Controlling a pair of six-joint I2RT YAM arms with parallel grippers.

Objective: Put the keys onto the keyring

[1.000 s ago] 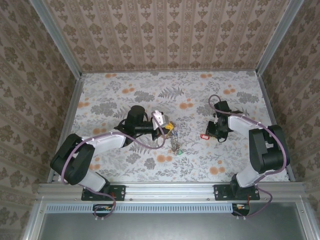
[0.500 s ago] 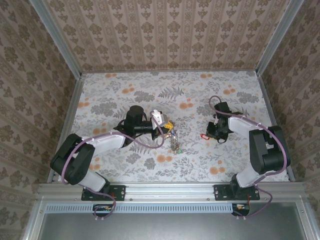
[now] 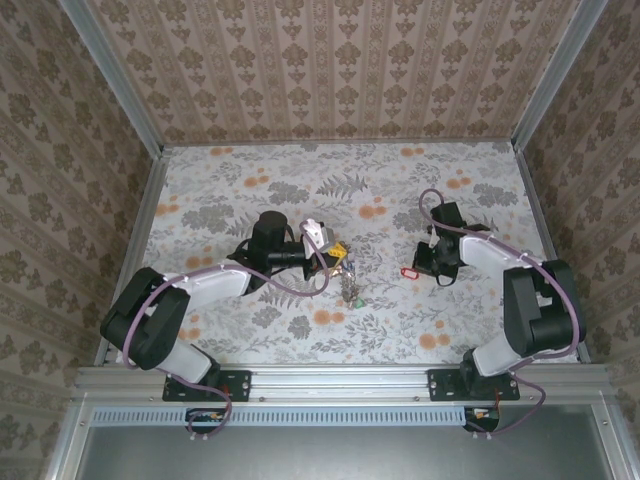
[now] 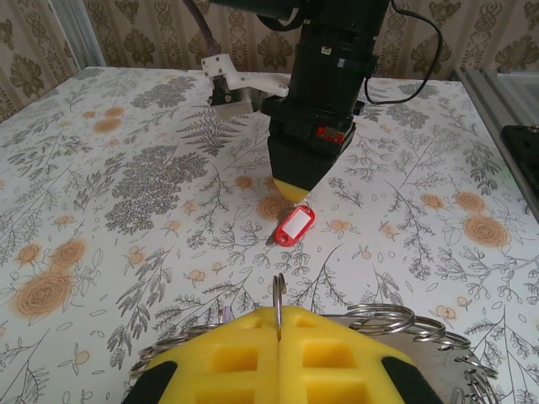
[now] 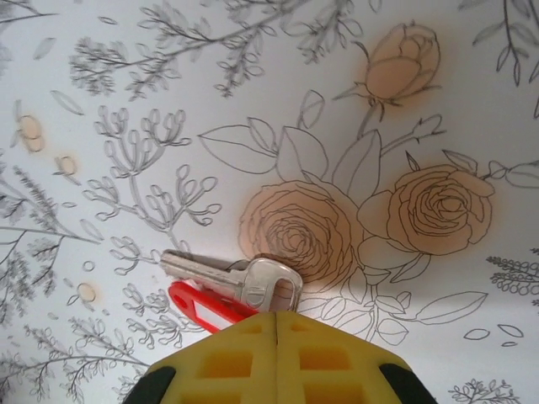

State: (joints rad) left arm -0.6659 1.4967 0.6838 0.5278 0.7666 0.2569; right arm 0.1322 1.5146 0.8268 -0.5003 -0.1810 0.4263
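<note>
The table (image 3: 250, 190) has a flowery cloth on it. The left arm (image 3: 200, 285) reaches to the middle of the table. The right arm (image 3: 505, 262) bends in over the right side. The two are well apart.

The left gripper (image 4: 278, 324) has its yellow jaws pressed tight together. A thin bit of the keyring (image 4: 278, 296) is pinched between them and sticks up out of the crack. In the top view, a bunch of keys (image 3: 350, 287) sits just beside these jaws, on the near side. Some small rings (image 4: 381, 319) lie close to the jaws on their right.

The right gripper (image 5: 276, 328) points down at the table with its jaws closed all the way. One key (image 5: 240, 278) with a red tag (image 5: 199, 301) lies flat on the cloth right at the tips. The tag goes in under the yellow tips. It may be nipped by them or just lie below them; I cannot tell which.
</note>
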